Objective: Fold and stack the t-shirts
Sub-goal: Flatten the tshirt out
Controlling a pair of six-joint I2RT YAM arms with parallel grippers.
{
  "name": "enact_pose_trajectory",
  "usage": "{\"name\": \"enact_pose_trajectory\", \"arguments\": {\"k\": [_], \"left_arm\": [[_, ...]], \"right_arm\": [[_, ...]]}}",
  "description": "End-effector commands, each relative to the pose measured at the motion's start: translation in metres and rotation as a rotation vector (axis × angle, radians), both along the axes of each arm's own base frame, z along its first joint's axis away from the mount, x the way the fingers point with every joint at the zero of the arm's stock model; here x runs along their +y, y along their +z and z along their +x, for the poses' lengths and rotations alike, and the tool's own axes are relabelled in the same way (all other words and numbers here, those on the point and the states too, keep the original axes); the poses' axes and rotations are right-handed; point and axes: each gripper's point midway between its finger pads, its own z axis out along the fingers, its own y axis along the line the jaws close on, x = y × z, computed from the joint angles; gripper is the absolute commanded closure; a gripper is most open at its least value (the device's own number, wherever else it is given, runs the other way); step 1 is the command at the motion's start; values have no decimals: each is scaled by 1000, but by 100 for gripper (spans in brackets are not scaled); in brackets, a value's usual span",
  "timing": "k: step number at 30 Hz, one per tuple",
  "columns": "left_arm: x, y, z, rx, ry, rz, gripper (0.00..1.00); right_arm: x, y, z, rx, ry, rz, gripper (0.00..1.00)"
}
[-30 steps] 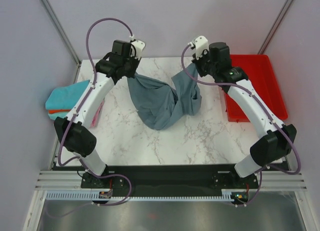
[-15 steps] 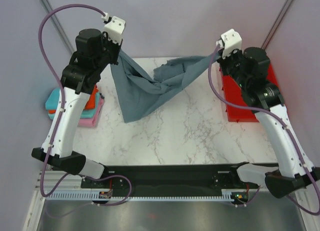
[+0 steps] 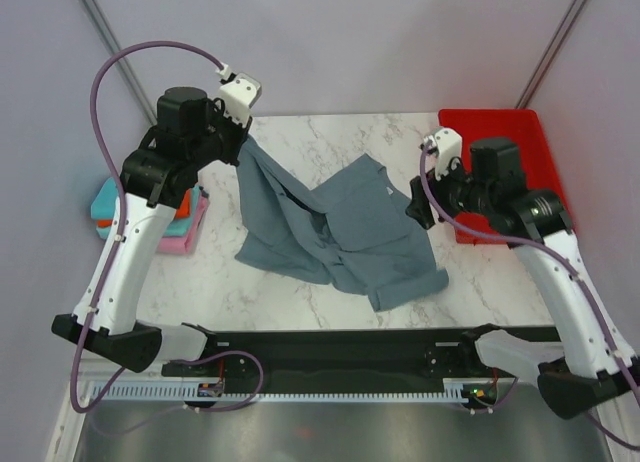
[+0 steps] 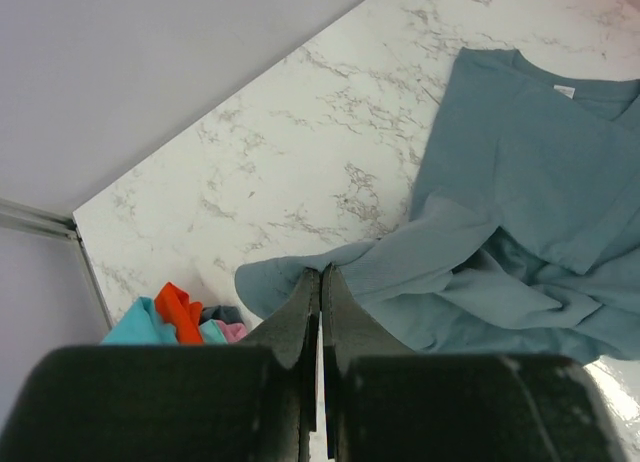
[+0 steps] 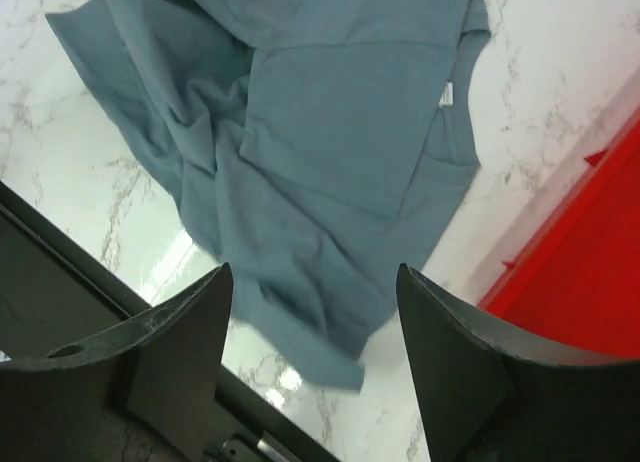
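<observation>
Marble table, rumpled grey-blue shirt, left pincer apparently pinching it, right pincer spread

1 grey-blue tee, at least 4 folded tees (teal, orange, pink) in 1 stack, 1 red tray

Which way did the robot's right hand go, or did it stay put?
Yes. The right gripper moved toward the near side: from the red tray's far left corner to beside the tray's left wall, now open over the grey-blue shirt.

Red tray, marble table
</observation>
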Motion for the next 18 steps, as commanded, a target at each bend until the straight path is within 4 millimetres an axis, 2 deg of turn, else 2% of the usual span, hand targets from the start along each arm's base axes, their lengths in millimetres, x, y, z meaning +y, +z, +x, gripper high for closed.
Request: {"name": "enact_pose_trajectory", "arguments": {"k": [1, 3, 4, 6, 7, 9, 10, 13, 16, 18], "left_arm": [[-7, 3, -3, 0, -37, -35, 98], [-11, -8, 0, 30, -42, -37, 98], [-13, -15, 4, 50, -41, -37, 98], [-16, -26, 6, 83, -51, -38, 98], [-17, -29, 7, 91, -47, -38, 98], [-18, -42, 9, 125, -45, -35, 98], [-19, -44, 9, 131, -49, -34, 98], [-19, -57, 12, 160, -41, -20, 98], [-15, -67, 17, 182, -22, -7, 98], [-12, -70, 19, 187, -9, 1, 98]], "right_arm": [[24, 7, 56, -22, 25, 24, 25], [35, 3, 91, -38, 22, 23, 26], [46, -6, 123, -43, 20, 24, 27], [58, -21, 153, -33, 30, 25, 30], [67, -42, 181, -6, 31, 7, 31], [74, -65, 209, 31, 28, -1, 34], [81, -87, 232, 70, 25, -6, 36], [82, -119, 270, 113, -6, -1, 39], [72, -136, 277, 171, -52, -19, 39], [59, -142, 266, 213, -66, -47, 40]]}}
